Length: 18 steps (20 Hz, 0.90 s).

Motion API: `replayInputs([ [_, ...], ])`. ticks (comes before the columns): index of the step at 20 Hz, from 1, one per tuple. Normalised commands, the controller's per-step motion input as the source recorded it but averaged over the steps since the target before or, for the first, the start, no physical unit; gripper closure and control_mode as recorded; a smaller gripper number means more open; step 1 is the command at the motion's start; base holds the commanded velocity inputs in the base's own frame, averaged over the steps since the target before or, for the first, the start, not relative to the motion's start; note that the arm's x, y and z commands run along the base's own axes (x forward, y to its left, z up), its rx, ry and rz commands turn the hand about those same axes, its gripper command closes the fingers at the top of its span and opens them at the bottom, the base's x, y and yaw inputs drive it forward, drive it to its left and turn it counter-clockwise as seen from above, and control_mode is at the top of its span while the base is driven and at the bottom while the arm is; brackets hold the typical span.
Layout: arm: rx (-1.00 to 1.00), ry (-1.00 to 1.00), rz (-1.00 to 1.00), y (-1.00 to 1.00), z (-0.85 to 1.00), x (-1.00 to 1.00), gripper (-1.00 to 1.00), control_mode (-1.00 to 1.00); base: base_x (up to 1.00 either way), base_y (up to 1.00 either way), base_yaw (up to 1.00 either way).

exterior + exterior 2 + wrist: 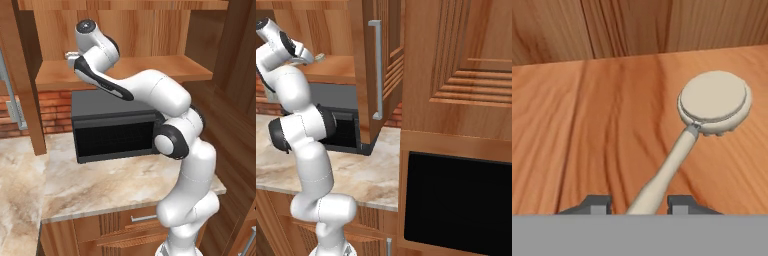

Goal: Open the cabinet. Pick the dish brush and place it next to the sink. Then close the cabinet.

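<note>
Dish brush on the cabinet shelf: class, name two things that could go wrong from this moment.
1. The jaws flank only the handle tip of the dish brush; its round head lies far ahead, so it may pivot or slip when lifted.
2. The open cabinet door stands beside the arm; a wide swing toward the sink could strike it.
</note>
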Motion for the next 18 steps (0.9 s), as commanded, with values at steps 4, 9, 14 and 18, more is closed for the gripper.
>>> replayInputs([
  [4, 0.00, 0.02, 0.00, -0.18, 0.00, -0.17, 1.00, -1.00, 0.00, 0.00, 0.00],
  [9, 0.01, 0.00, 0.00, -0.27, 0.00, -0.35, 1.00, -1.00, 0.00, 0.00, 0.00],
  [14, 0.05, -0.01, 0.00, -0.19, 0.00, -0.57, 1.00, -1.00, 0.00, 0.00, 0.00],
  [18, 0.05, -0.14, 0.00, -0.03, -0.06, -0.58, 1.00, -1.00, 0.00, 0.00, 0.00],
])
